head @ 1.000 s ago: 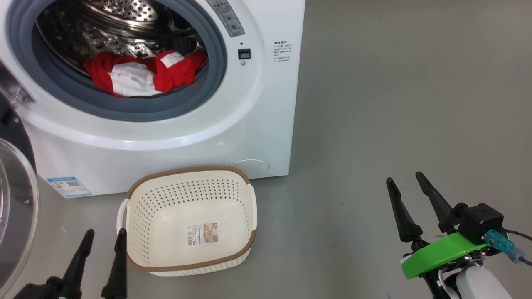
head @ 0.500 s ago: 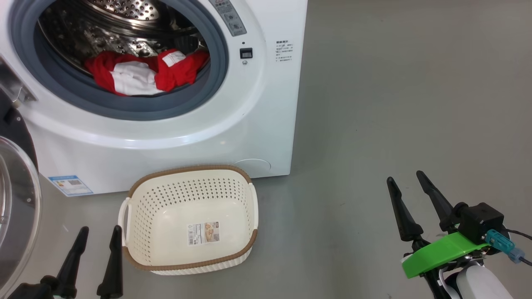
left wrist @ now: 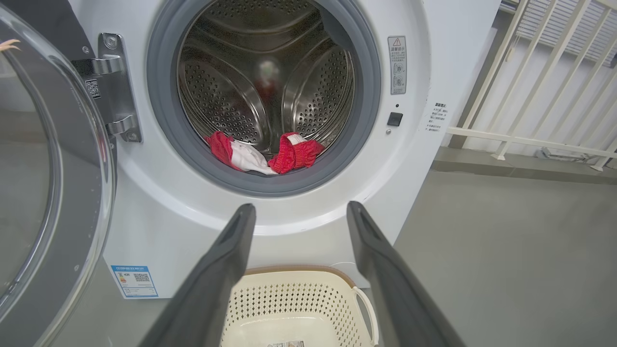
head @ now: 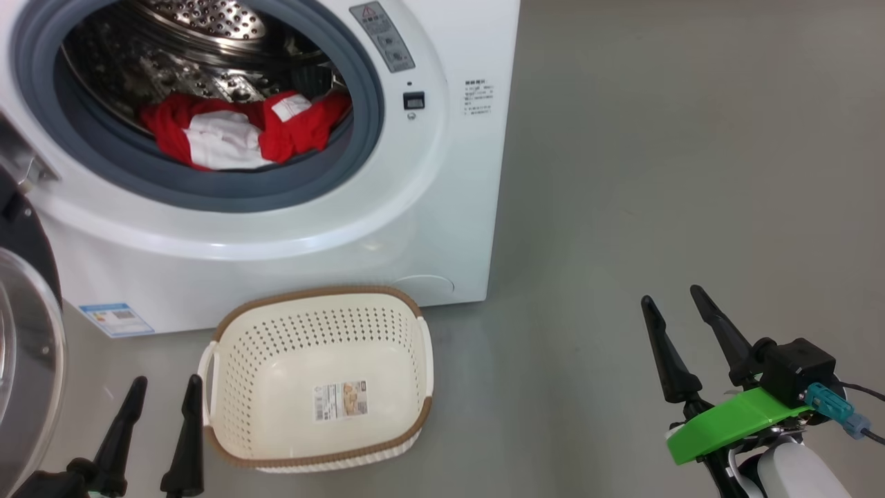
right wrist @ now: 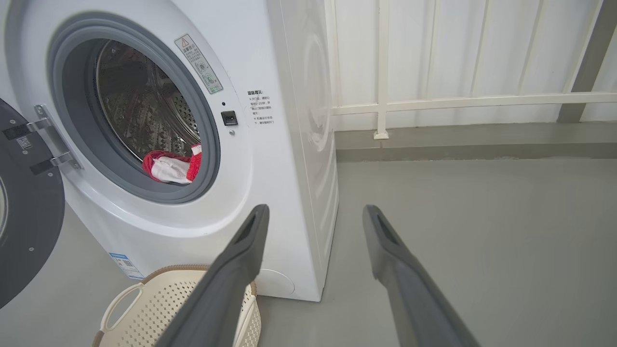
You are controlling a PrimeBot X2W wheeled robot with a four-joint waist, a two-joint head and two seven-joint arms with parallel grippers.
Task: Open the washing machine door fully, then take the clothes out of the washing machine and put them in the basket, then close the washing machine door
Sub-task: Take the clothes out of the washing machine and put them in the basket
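The white washing machine stands with its round door swung open to the left, glass porthole facing me. Red and white clothes lie at the front of the steel drum, also seen as clothes in the left wrist view. The cream basket sits on the floor in front of the washer, holding just a label on its floor. My left gripper is open, low beside the basket's left handle. My right gripper is open over bare floor at the right, holding nothing.
Grey floor stretches to the right of the washer. A white railing and wall run behind it. The door's hinge bracket sits on the washer's left front.
The whole head picture has slid slightly, so the camera moved. The left gripper sits about as high in the picture as a second ago. The clothes, basket and right gripper are unchanged.
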